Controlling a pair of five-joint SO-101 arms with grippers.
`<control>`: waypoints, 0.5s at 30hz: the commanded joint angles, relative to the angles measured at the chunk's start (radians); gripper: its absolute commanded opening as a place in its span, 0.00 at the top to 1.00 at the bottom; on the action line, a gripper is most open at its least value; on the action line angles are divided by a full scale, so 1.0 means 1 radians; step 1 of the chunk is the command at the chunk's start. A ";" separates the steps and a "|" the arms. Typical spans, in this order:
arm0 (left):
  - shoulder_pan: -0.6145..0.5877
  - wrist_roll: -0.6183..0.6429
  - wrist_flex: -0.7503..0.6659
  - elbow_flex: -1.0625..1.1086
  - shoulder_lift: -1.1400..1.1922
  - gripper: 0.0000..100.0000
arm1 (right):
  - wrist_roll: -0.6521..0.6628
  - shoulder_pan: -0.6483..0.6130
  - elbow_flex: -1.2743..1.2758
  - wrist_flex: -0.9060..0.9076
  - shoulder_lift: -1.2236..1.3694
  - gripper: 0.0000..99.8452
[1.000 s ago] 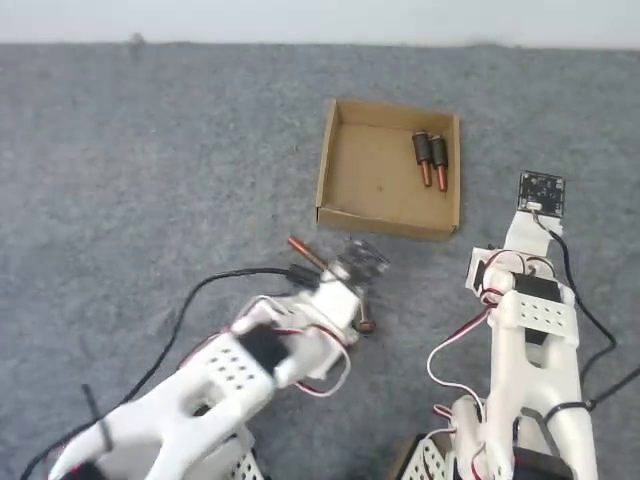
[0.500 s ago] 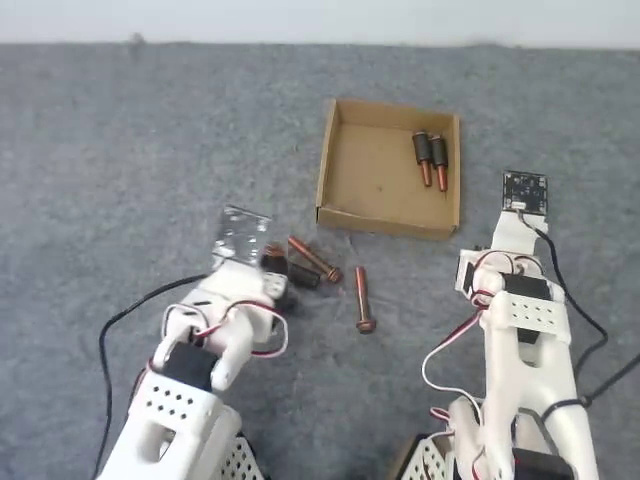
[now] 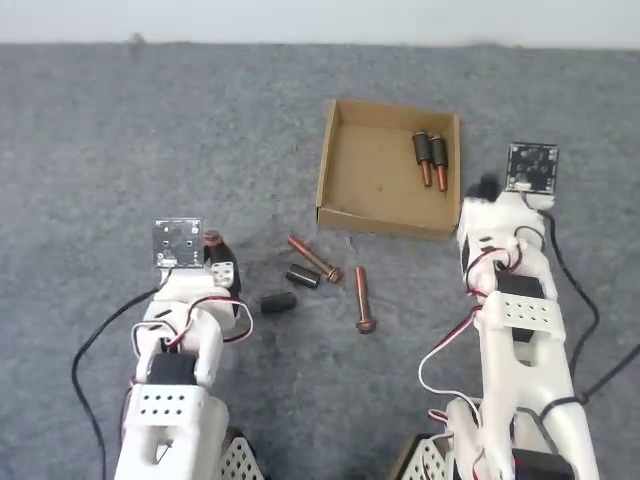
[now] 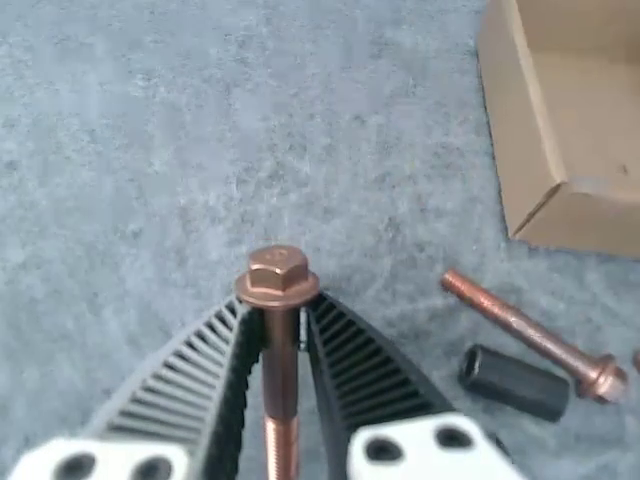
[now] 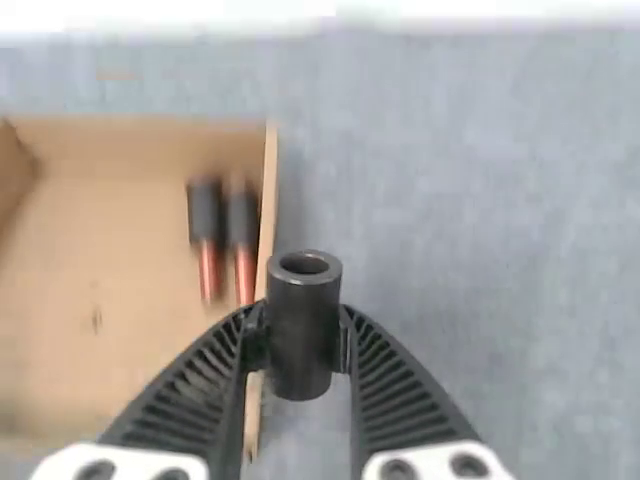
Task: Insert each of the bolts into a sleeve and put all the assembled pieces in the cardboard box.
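At lower left of the high view, the left gripper (image 4: 281,318) is clamping a copper bolt (image 4: 278,282) between narrow jaws, with the hexagonal head sticking out past the fingertips. At the right of the frame, the right gripper (image 5: 300,322) is gripping a black sleeve (image 5: 303,300) with jaws closed against its sides and the open bore showing. It is hanging just beside the right wall of the cardboard box (image 3: 385,222). The box is sitting at upper centre on the grey carpet (image 3: 150,130). Two assembled pieces (image 3: 431,158) are lying side by side in its upper right corner. Below the box, at the centre of the frame, a slanting bolt (image 3: 314,258) and a straight-lying bolt (image 3: 362,298) are resting on the carpet near each other. A loose sleeve (image 3: 302,276) is lying just beside the slanting bolt. A second sleeve (image 3: 278,302) is lying to its lower left, near the left arm.
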 commanded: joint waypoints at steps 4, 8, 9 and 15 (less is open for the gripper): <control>-0.005 0.005 -0.041 -0.016 -0.037 0.99 | 0.015 -0.068 0.071 -0.237 -0.005 0.99; -0.006 0.003 -0.041 -0.015 -0.037 0.99 | 0.015 -0.142 0.130 -0.397 -0.004 0.99; -0.006 0.003 -0.041 -0.013 -0.037 0.99 | 0.015 -0.160 0.143 -0.437 -0.004 0.99; -0.006 0.002 -0.041 -0.013 -0.037 0.99 | 0.015 -0.252 0.167 -0.622 0.099 0.99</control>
